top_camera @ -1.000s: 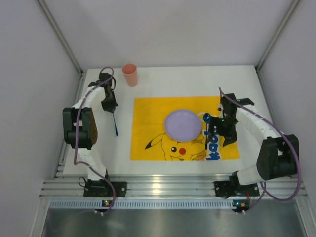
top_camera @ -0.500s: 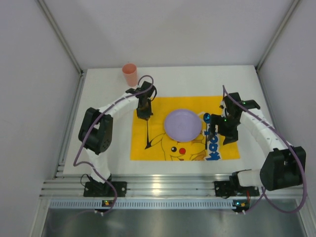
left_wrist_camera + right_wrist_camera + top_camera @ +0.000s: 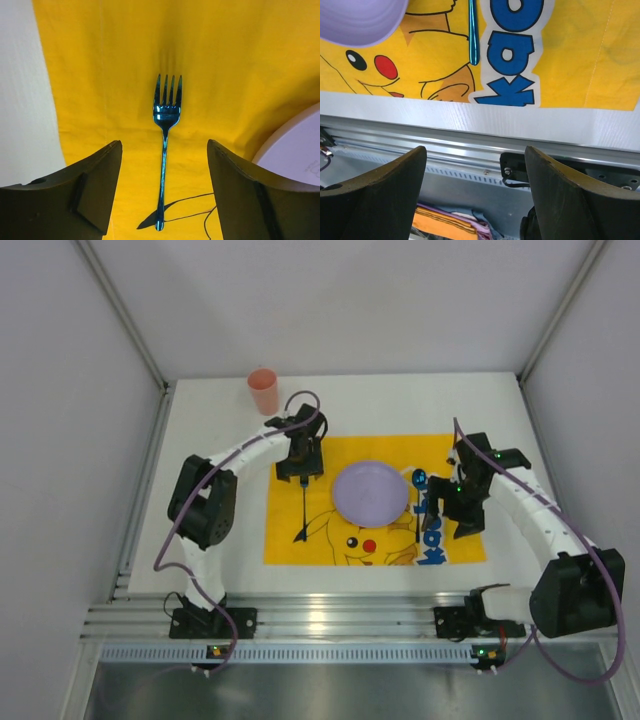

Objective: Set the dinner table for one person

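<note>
Left hand (image 3: 164, 150) spread over the fork (image 3: 166, 110), left of the plate (image 3: 295, 145), tines toward the surface's (image 3: 20, 75) far edge. I plan a straight-up lift, fingers (image 3: 95, 190) wide.

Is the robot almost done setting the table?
Nearly. The plate sits on the yellow cloth, with a fork to its left and what looks like a spoon to its right. The left gripper hovers open over the fork; the right gripper is open, empty. Left to do, probably: the cup stands off the cloth by the far edge.
</note>
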`<state>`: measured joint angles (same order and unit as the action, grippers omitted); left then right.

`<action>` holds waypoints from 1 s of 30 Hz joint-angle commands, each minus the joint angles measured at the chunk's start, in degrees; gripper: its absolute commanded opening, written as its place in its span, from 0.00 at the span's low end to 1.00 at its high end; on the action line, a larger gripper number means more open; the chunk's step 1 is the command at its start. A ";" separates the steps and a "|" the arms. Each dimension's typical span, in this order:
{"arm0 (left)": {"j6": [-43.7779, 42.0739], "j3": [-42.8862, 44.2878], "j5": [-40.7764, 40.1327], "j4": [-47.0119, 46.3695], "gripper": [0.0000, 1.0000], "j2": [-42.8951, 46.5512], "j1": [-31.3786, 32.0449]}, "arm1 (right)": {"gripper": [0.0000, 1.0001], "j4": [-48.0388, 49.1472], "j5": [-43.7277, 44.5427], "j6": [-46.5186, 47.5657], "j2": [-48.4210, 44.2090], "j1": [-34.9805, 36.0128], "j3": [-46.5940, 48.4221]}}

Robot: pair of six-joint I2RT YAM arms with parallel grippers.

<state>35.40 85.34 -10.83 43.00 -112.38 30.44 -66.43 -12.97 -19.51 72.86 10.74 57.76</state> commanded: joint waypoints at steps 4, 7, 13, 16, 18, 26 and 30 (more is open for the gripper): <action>-2.70 14.75 -5.17 4.71 0.75 3.04 -4.15 | 0.80 -0.45 0.31 0.26 -0.79 0.42 0.51; -2.96 20.38 -3.94 4.20 0.74 1.73 -9.33 | 0.80 -0.36 0.58 0.26 -0.61 0.42 0.51; -3.75 33.30 -0.78 5.34 0.73 -4.77 -18.83 | 0.80 -0.19 0.84 -0.70 0.26 0.42 0.95; -4.11 35.24 2.30 1.74 0.73 -6.54 -21.99 | 0.80 0.08 0.84 -1.32 0.79 0.42 1.04; -3.58 35.77 3.88 -0.72 0.73 -8.03 -23.93 | 0.80 0.08 1.11 -1.59 1.49 0.42 1.13; -1.74 37.44 10.48 -8.20 0.73 -13.91 -26.66 | 0.80 0.43 2.34 -2.55 3.95 0.42 2.80; -1.03 39.20 12.68 -10.74 0.72 -15.68 -26.83 | 0.80 0.87 2.42 -3.26 5.10 0.42 3.24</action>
<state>33.34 121.21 -1.21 38.30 -128.18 3.77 -66.41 -11.42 -21.47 77.25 10.74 58.26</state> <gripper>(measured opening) 0.725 0.801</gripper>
